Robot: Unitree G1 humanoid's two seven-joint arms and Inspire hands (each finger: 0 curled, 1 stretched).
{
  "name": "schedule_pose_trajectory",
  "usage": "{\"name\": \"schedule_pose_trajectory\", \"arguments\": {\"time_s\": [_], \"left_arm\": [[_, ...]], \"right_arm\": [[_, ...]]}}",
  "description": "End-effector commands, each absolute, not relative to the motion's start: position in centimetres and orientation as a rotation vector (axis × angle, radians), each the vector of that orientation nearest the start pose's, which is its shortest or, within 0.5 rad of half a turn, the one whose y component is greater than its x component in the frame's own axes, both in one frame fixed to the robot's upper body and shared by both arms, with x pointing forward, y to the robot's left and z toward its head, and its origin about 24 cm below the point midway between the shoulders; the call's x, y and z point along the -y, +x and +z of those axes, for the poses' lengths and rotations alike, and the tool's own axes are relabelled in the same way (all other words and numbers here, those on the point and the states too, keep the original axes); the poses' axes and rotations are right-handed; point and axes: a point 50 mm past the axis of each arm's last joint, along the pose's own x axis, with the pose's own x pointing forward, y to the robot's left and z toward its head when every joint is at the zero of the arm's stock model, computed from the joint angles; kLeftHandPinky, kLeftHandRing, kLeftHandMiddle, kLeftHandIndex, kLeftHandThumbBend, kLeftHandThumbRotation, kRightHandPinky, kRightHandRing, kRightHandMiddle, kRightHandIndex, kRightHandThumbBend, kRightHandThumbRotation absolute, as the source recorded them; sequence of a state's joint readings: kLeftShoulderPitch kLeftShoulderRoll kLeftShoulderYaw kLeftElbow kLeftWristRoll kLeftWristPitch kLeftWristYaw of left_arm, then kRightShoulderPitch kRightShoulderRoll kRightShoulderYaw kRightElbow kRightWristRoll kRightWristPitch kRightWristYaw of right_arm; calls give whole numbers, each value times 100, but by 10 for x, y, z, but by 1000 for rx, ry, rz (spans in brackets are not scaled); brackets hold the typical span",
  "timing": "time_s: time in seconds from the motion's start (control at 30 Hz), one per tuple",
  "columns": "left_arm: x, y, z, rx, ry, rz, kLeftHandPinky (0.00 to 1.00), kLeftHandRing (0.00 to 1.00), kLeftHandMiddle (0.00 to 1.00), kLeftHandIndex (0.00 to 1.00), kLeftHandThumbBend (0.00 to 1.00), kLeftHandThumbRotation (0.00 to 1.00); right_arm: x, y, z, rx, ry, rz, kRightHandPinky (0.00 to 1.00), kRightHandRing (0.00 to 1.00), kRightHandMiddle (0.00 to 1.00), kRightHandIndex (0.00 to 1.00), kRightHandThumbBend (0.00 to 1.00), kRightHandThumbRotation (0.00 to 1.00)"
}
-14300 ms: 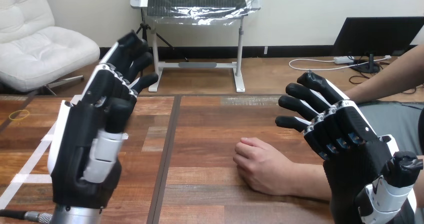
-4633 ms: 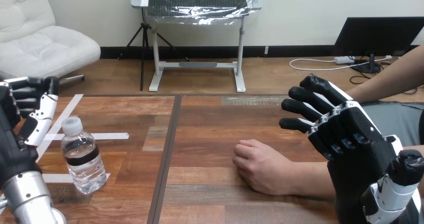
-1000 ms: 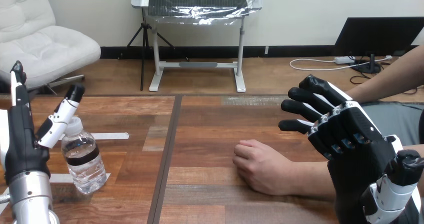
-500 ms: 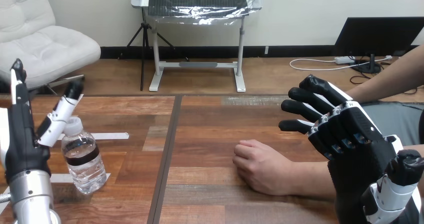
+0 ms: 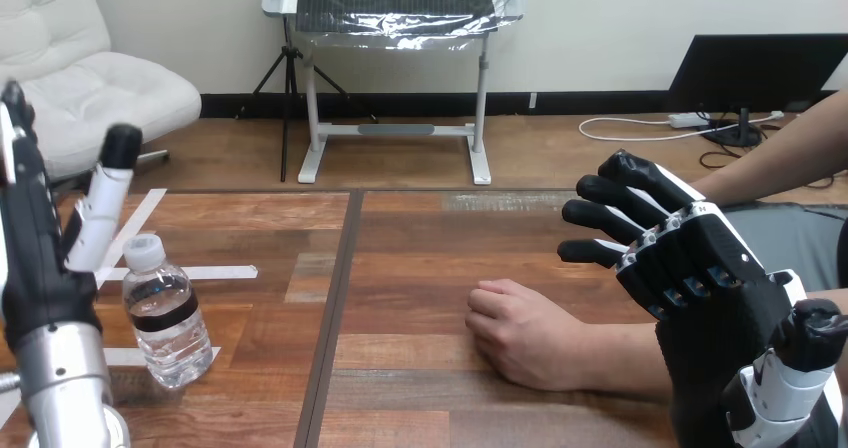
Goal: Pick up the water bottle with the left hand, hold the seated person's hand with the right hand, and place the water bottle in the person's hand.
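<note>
In the head view, a small clear plastic water bottle with a white screw cap and a dark label band is seen standing upright on the left part of the brown plank-topped wooden table, close to strips of white tape. The left hand is held just beside the bottle on its left, fingers straight and spread wide, with nothing grasped; contact cannot be confirmed. The bottle appears full, so moderate weight is to be expected; its thin, smooth wall is judged likely to yield and slip under pressure. A wrap around the label band at mid-body is advised. The right hand is raised with fingers loosely extended and empty, near the person's hand, which rests as a fist on the table.
</note>
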State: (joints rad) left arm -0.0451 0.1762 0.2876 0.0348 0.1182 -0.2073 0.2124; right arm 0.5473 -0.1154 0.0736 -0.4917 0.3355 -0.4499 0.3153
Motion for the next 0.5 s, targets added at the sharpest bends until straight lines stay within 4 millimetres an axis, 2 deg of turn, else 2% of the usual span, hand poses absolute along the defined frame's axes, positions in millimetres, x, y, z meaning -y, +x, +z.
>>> {"name": "schedule_pose_trajectory", "arguments": {"time_s": [0.0, 0.37, 0.47], "left_arm": [[-249, 254, 101, 330, 307, 430, 100, 100, 100, 100, 98, 80], [-251, 255, 97, 299, 346, 411, 100, 100, 100, 100, 94, 66], [-251, 255, 95, 283, 347, 404, 100, 100, 100, 100, 97, 63]], "right_arm": [[163, 146, 104, 494, 153, 234, 68, 77, 79, 80, 94, 98], [163, 146, 104, 494, 153, 234, 68, 77, 79, 80, 94, 98], [163, 146, 105, 494, 154, 234, 68, 77, 79, 80, 95, 98]]}}
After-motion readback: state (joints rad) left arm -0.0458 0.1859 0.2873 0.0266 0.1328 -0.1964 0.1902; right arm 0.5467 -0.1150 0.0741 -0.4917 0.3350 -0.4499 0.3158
